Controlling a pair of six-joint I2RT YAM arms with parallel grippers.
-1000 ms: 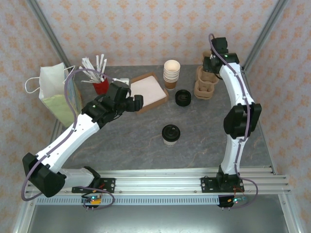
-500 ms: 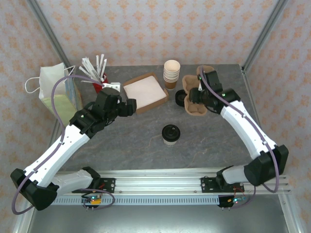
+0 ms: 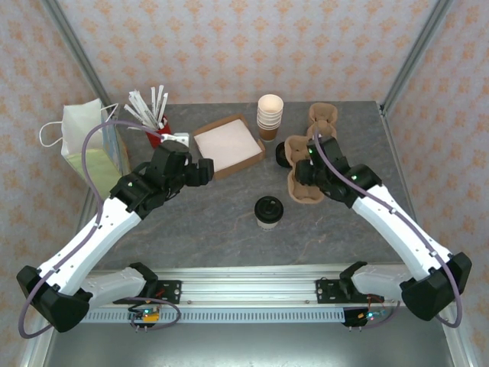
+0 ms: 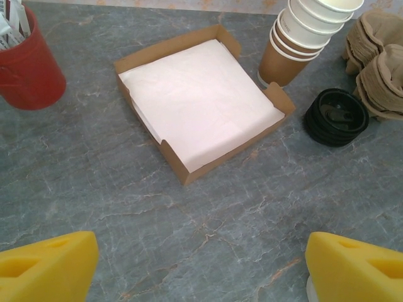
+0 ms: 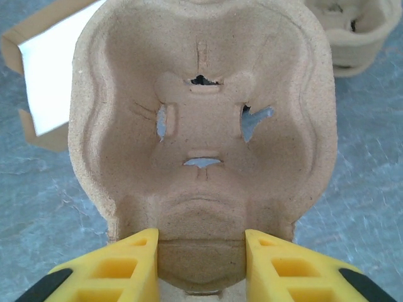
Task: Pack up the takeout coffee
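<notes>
Left pincer (image 4: 201, 272) is hanging well above the bench (image 3: 221, 222) with its yellow fingers (image 4: 47, 267) standing wide apart and nothing between them. Ahead of it the brown cardboard tray (image 4: 200, 106) of white napkins is lying flat. To the left the red cup (image 4: 28, 69) of sachets is standing, and to the right the stack of lidless paper cups (image 4: 302, 34) is rising, with the loose black lids (image 4: 337, 116) just beside it. Right pincer (image 5: 201, 264) is gripping a moulded pulp cup carrier (image 5: 201, 126), its two fingers (image 5: 119, 267) pinching one end lobe so that the carrier's inside is facing the wrist camera. From overhead that carrier (image 3: 296, 189) is hanging above the bench right of centre, partly covering the lids. The remaining stack of carriers (image 3: 322, 118) is sitting behind it at the far edge. The takeout coffee (image 3: 268, 212), lid on, is standing upright alone near the middle of the bench, apart from both pincers and just left of the held carrier. The white paper bag (image 3: 88, 149) is standing at the far left edge.
</notes>
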